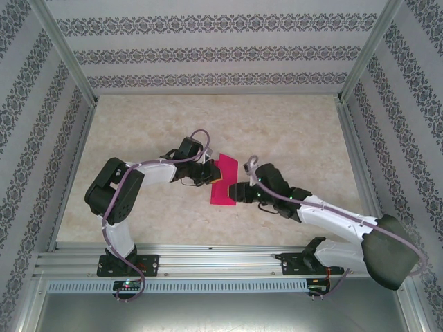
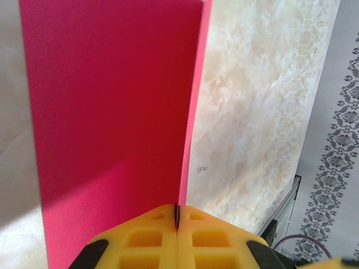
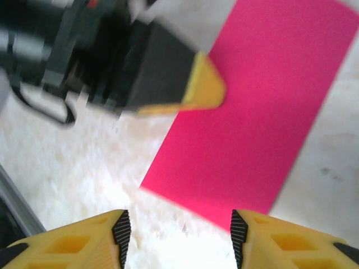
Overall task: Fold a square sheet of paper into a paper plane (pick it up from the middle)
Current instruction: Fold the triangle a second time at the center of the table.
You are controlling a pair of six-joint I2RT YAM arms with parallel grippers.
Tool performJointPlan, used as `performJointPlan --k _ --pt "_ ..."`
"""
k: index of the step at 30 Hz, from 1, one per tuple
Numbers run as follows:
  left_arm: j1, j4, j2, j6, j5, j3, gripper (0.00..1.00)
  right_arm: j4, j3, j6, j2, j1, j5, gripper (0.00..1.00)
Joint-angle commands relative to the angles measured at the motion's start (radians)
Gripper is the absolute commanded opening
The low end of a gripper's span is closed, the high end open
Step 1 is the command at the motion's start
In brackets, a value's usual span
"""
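At desk (image 1: 291, 138) centre, left fingers (image 2: 146, 241) pinch the square sheet of paper (image 2: 112, 112), edge held for folding; right fingers (image 3: 84, 241) spread, empty.

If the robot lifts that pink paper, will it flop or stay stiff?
Probably floppy: the pink paper is so thin that the left gripper is almost fully shut on its edge. It is likely very light, so it may slide on the smooth table if pushed. It should crease, not break.
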Motion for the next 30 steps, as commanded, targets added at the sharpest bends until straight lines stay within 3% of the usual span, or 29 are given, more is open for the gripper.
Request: performJointPlan --k 1,5,10,19,24,30 --pt "0.001 -0.048 -0.005 0.032 0.001 0.026 0.07 -0.133 0.064 -0.149 0.015 0.109 0.200 0.59" --pt "0.002 -0.063 -0.007 0.031 0.005 0.033 0.06 -0.218 0.169 -0.216 0.113 0.255 0.400 0.62" --pt "0.002 -0.068 -0.009 0.031 0.002 0.032 0.06 -0.284 0.292 -0.245 0.273 0.336 0.480 0.65" --pt "0.001 -0.057 -0.013 0.023 0.008 0.029 0.06 -0.353 0.407 -0.205 0.461 0.374 0.610 0.65" --pt "0.000 -0.062 -0.014 0.022 0.007 0.031 0.06 -0.336 0.421 -0.199 0.491 0.376 0.634 0.57" --pt "0.001 -0.070 -0.015 0.025 0.006 0.034 0.06 -0.320 0.407 -0.190 0.487 0.377 0.651 0.35"
